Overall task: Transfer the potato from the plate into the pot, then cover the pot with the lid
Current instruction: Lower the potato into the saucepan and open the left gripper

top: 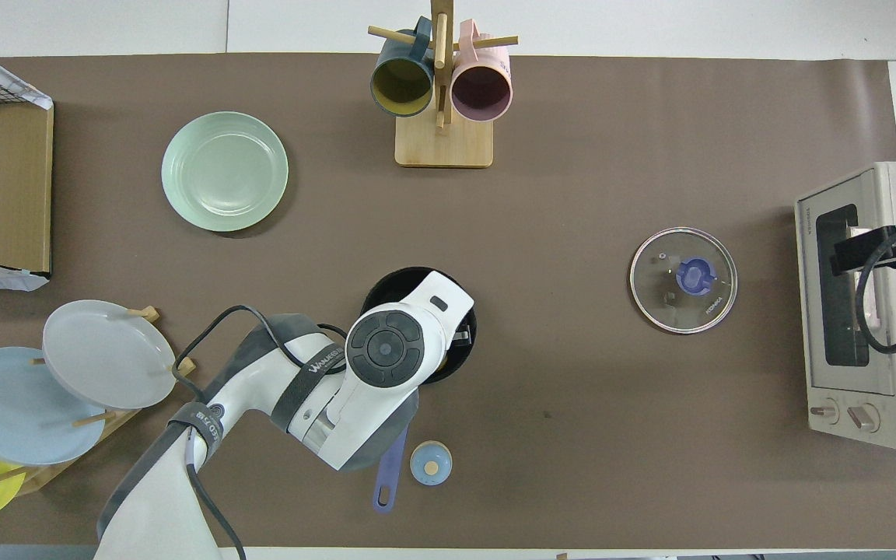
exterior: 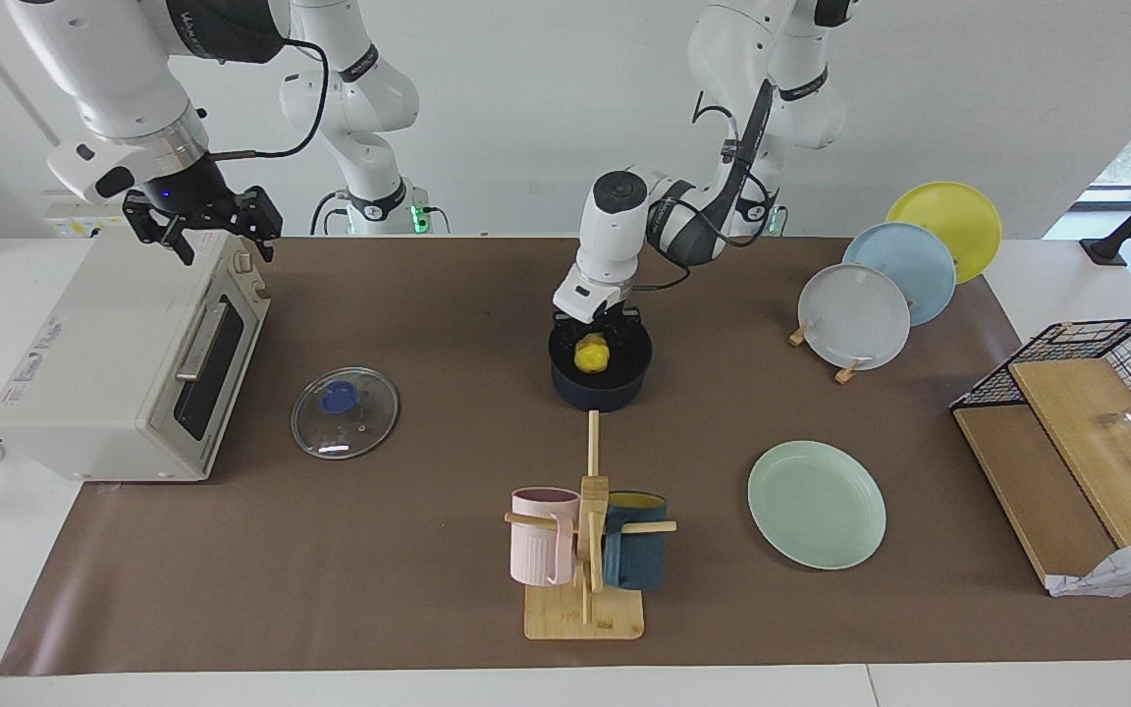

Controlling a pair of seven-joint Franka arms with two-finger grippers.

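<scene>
The yellow potato (exterior: 591, 354) lies inside the dark blue pot (exterior: 601, 385) at the middle of the table. My left gripper (exterior: 594, 326) reaches down inside the pot, fingers spread wider than the potato and apart from it. In the overhead view the left arm's hand covers the potato, and only the pot's rim (top: 386, 281) and handle (top: 390, 480) show. The mint-green plate (exterior: 817, 504) (top: 225, 171) lies bare, farther from the robots, toward the left arm's end. The glass lid (exterior: 345, 412) (top: 684, 280) lies flat beside the oven. My right gripper (exterior: 220, 245) (top: 852, 249) waits open over the oven.
A toaster oven (exterior: 124, 373) stands at the right arm's end. A mug tree (exterior: 587, 550) with two mugs stands farther from the robots than the pot. A plate rack (exterior: 904, 270) and a wire basket with boards (exterior: 1066, 432) are at the left arm's end. A small bell (top: 431, 463) sits beside the pot handle.
</scene>
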